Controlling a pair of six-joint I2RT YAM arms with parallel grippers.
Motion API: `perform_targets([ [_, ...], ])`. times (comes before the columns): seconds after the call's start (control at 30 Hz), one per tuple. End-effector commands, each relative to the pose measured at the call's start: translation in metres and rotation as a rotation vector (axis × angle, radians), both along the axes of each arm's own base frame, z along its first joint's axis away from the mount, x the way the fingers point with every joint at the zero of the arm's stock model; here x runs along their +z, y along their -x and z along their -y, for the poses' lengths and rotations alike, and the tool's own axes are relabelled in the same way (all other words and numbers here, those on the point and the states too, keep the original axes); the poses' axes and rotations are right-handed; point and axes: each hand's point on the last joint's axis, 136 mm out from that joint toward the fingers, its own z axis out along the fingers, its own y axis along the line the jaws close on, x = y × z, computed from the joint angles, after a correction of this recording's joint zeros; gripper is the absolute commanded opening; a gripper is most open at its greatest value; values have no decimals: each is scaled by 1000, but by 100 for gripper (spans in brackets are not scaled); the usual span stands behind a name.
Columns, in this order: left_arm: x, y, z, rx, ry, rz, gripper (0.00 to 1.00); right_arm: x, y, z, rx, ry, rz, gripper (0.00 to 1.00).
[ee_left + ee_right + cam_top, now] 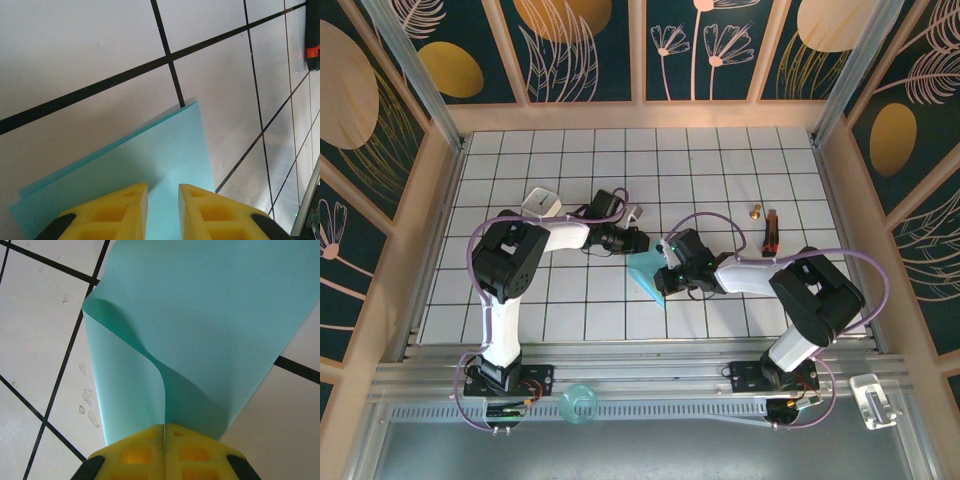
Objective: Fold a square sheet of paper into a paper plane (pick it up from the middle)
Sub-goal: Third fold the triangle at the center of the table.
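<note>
The square sheet of paper [647,281] is light blue and folded over, lying near the table's middle between the two grippers. In the right wrist view the paper [200,315] curls up from the table into my right gripper [164,426], whose yellow fingers are shut on a pinched edge of it. In the left wrist view my left gripper [162,187] hovers over the flat folded paper [165,150] near its corner, with a narrow gap between its fingers and nothing in that gap. From above, the left gripper [636,241] sits just up-left of the right gripper [665,272].
A small white block [541,203] lies at the back left behind the left arm. A brass piece [756,211] and a black and orange tool [770,232] lie to the right; the tool [312,40] also appears in the left wrist view. Wooden walls enclose the tiled table [720,160].
</note>
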Motion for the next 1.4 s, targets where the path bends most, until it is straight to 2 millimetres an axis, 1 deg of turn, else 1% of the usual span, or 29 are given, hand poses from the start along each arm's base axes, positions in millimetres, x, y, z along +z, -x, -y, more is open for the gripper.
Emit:
perform_targets([
  [0.0, -20, 11, -9, 17, -72, -57, 25, -16, 4, 13, -25, 50, -29, 2],
  [0.17, -7, 5, -4, 28, -41, -37, 27, -20, 8, 18, -33, 63, -43, 2],
  [0.3, 6, 1, 0, 35, -15, -19, 32, -23, 10, 18, -31, 62, -52, 2],
  [0.43, 18, -4, 2, 51, -1, 8, 35, -26, 13, 20, -33, 65, -60, 1],
  [0.6, 45, -11, -1, 95, 18, 72, 40, -28, 15, 21, -32, 64, -69, 1],
  [0.7, 64, -10, -8, 143, 39, 115, 41, -30, 17, 22, -32, 67, -72, 1],
  [0.73, 67, -8, -12, 160, 42, 121, 41, -30, 17, 22, -33, 67, -72, 1],
  [0.8, 76, -2, -19, 197, 51, 139, 37, -31, 18, 22, -32, 68, -75, 1],
  [0.83, 64, 10, -25, 207, 34, 114, 36, -32, 18, 22, -34, 67, -77, 1],
  [0.87, 74, 17, -28, 219, 52, 129, 31, -32, 18, 22, -35, 67, -78, 0],
  [1.0, 66, 53, -32, 258, 94, 82, 14, -34, 19, 23, -36, 69, -85, 0],
  [1.1, 61, 77, -30, 278, 142, 35, 6, -34, 19, 23, -39, 71, -89, 0],
  [1.2, 62, 98, -23, 284, 207, 6, 1, -36, 20, 24, -45, 78, -97, 0],
  [1.27, 62, 112, -15, 274, 240, -8, 0, -36, 20, 25, -50, 83, -99, 0],
  [1.37, 60, 125, -6, 249, 270, 2, 0, -37, 20, 26, -57, 89, -104, 0],
])
